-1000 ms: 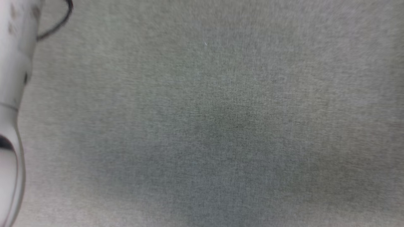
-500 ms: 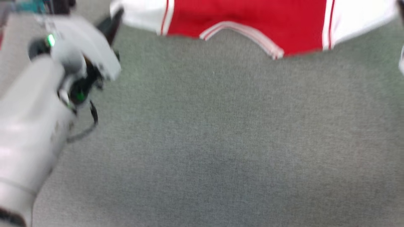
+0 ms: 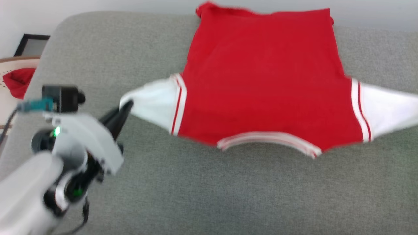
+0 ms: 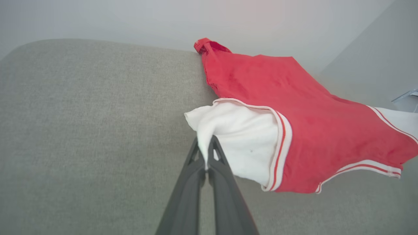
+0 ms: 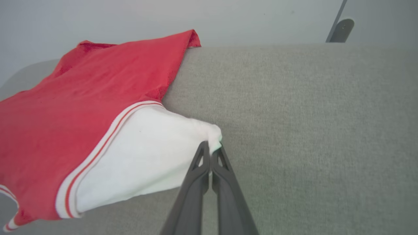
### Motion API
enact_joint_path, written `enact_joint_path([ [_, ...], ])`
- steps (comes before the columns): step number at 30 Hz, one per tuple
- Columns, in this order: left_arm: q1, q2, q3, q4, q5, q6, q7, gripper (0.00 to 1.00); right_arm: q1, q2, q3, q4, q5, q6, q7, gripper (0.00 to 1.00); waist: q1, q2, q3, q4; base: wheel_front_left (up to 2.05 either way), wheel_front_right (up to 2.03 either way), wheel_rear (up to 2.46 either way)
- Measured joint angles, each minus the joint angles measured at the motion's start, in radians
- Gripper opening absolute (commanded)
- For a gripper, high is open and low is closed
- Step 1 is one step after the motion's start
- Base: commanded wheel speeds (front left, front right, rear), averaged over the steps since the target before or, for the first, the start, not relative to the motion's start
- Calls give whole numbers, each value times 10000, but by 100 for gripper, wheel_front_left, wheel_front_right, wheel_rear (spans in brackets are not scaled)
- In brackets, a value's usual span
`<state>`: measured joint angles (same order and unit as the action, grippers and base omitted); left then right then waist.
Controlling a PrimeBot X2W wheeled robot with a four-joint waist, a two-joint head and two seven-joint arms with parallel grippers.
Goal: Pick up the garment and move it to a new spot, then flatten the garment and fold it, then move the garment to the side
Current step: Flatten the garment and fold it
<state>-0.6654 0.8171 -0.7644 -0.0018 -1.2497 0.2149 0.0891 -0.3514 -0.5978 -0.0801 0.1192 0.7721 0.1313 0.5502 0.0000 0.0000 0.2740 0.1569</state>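
The garment (image 3: 261,85), a red shirt with white sleeves and red-and-white striped trim, is stretched out over a grey fabric surface (image 3: 228,195), collar toward me, its far hem at the surface's back edge. My left gripper (image 3: 125,107) is shut on the tip of the shirt's left white sleeve (image 4: 235,137), its fingers (image 4: 196,176) pinching the cloth. In the right wrist view my right gripper (image 5: 211,148) is shut on the tip of the other white sleeve (image 5: 147,156). Both sleeves are pulled taut outward and lifted a little off the surface.
The grey surface (image 4: 81,130) ends in a rounded corner at the far left. Beyond it at the left stand a dark frame (image 3: 31,44) and a pale basket with a red cloth (image 3: 18,81). A pale wall runs behind.
The head camera has swung upward, bringing the shirt and the left gripper into view from bare grey fabric. The left gripper stays shut on the sleeve.
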Motion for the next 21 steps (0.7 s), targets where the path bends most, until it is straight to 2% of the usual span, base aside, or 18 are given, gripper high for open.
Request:
enact_joint_path([
  [4,1121,723,27,-1444,-144,892,-79,0,1400,234,-608,-1302,-84,0,1195,0,0,0,-82,57,0,0,0],
  [7,2023,1055,-21,-2117,-291,1354,-291,0,2533,384,-888,-2155,-125,0,2057,0,0,0,-111,87,0,0,0],
  [15,4113,1346,56,-3219,-1083,2339,-1093,0,5099,1045,-1645,-3985,105,-2,3868,0,0,0,-166,170,0,0,0],
  [21,5009,1396,25,-3806,-1306,2811,-1511,0,6062,1360,-2238,-4773,280,-2,4725,0,0,0,-99,197,0,0,0],
])
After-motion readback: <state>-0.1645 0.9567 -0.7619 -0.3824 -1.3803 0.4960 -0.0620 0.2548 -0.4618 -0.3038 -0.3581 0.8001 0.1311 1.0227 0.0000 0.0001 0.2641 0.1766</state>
